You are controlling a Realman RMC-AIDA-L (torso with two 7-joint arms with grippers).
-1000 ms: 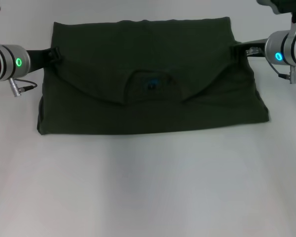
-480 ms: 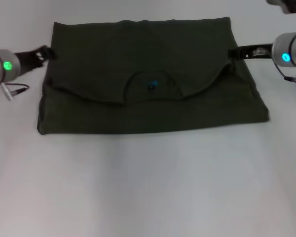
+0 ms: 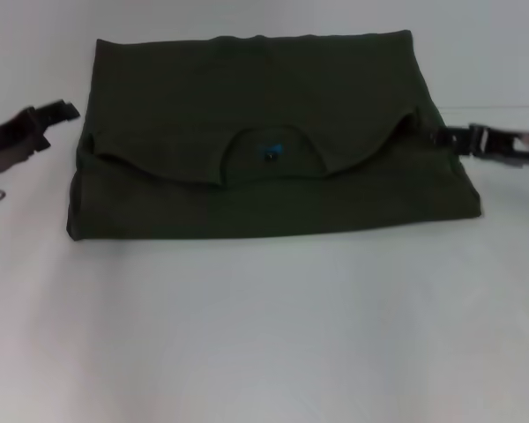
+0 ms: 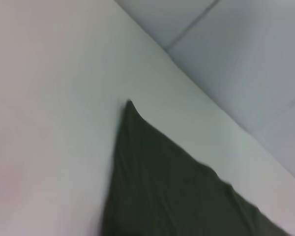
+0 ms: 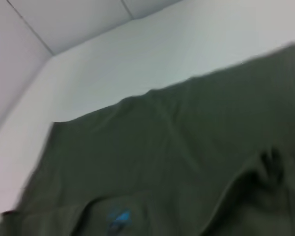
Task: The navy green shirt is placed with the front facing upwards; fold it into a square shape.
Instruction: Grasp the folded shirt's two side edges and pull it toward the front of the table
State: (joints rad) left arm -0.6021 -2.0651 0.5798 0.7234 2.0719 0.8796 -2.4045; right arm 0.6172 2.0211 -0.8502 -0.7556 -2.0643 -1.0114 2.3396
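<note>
Our left gripper [image 3: 66,112] hangs just off the left edge of the navy green shirt [image 3: 264,167], holding nothing; its fingers are parted. The shirt lies folded across the middle of the white table [image 3: 264,335], collar inward. Our right gripper [image 3: 450,139], whose fingers we cannot make out, touches the right edge; we should grip each side edge squarely and fold evenly inward.

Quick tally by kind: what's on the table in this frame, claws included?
Shirts: 1, the navy green shirt, folded, neck label up.
Claws: 2, left claw off the shirt's left edge, right claw at its right edge.
Total: 3.
</note>
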